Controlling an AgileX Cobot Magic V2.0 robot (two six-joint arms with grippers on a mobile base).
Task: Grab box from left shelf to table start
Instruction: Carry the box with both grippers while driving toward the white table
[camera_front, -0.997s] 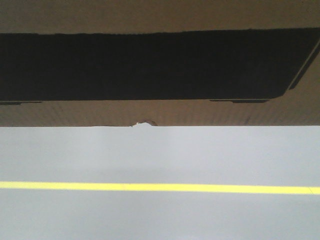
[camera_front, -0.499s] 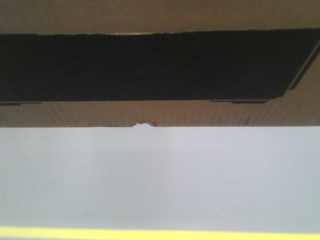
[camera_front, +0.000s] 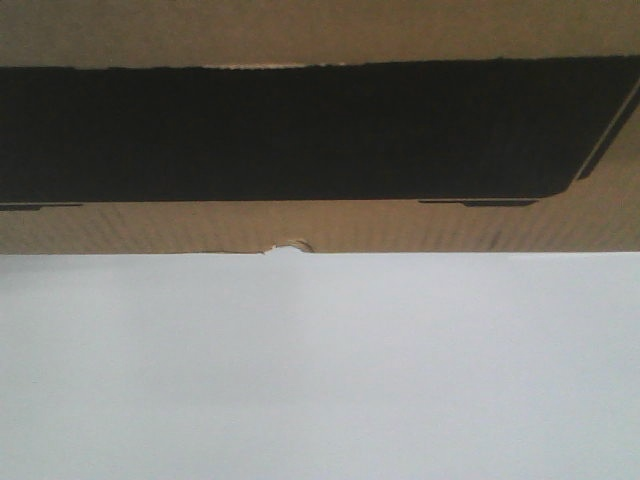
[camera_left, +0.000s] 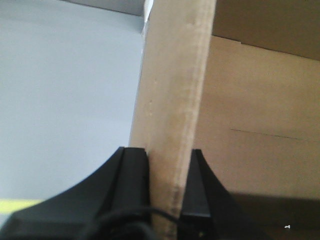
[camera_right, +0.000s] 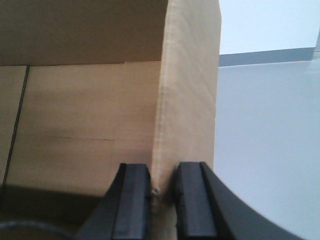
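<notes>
- Front-facing view: the upper half is filled by the box (camera_front: 320, 225), its brown corrugated face crossed by a wide black panel (camera_front: 300, 130). A small torn notch (camera_front: 288, 246) is seen on its bottom edge. Below that edge the plain pale floor (camera_front: 320, 370) is spread across the whole width. Whether the box is resting on anything cannot be told. No pincer is shown here, so no place can be given relative to one.
- Left wrist view: the left pincer (camera_left: 165, 192) is clenched on the box (camera_left: 172, 100). An upright cardboard edge is gripped between the two black fingers (camera_left: 131, 180) and runs straight ahead of them and out of the top of the picture. To the right of the pincer more brown cardboard of the box is seen. To its left lies a pale grey surface (camera_left: 65, 90), with a yellow strip (camera_left: 15, 206) low down, near the left finger.
- Right wrist view: the right pincer (camera_right: 162, 200) is clenched on the box (camera_right: 187, 90) as well, an upright cardboard edge being held between its fingers (camera_right: 192, 200). Brown cardboard is seen left of the pincer. The pale grey floor lies to its right, and a grey band (camera_right: 260, 57) is seen beyond the floor.
</notes>
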